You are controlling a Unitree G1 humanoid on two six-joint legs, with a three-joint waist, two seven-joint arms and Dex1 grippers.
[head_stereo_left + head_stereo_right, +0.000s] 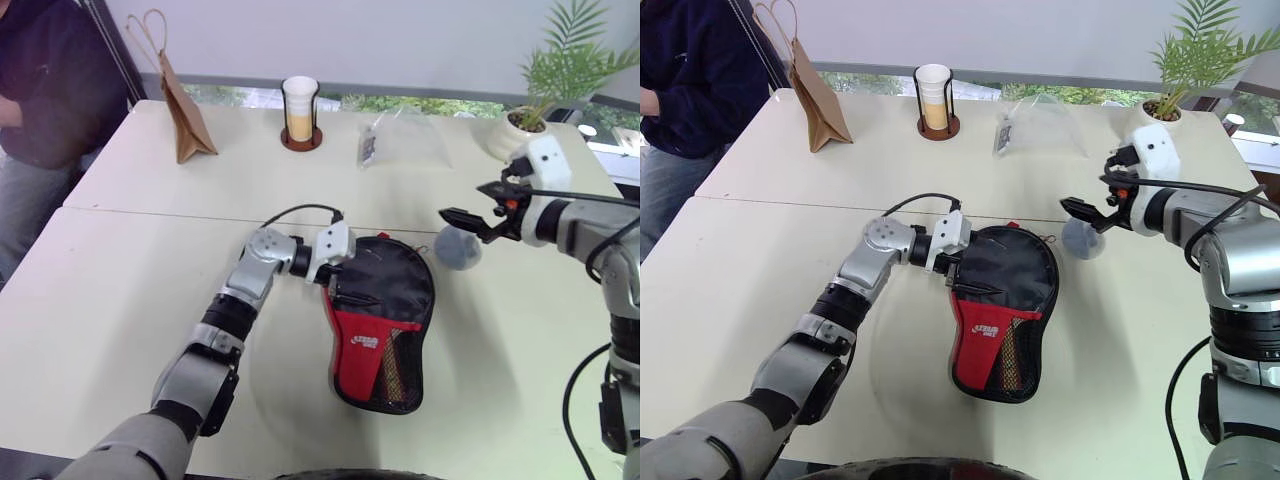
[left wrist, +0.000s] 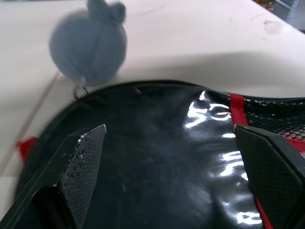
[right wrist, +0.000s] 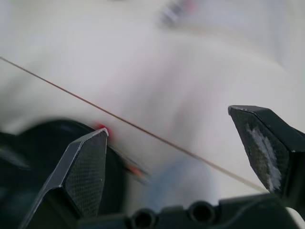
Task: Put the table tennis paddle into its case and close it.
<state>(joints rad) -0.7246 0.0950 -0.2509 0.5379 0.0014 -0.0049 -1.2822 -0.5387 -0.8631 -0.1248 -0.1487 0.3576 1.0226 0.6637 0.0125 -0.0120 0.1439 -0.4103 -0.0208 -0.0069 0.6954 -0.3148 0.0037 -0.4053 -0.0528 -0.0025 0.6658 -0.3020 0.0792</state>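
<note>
The case (image 1: 380,322) lay flat on the bench (image 1: 130,300), seemingly shut, and the paddle was judged to be inside, unseen. The left claw (image 1: 350,290) at its rim and the raised right claw (image 1: 462,222) were both held apart, empty.

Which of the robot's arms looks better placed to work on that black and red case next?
Probably the left. The left gripper is open right at the case, fingers over its black top. The right gripper is also open but raised off to the side, near a grey pompom.
</note>
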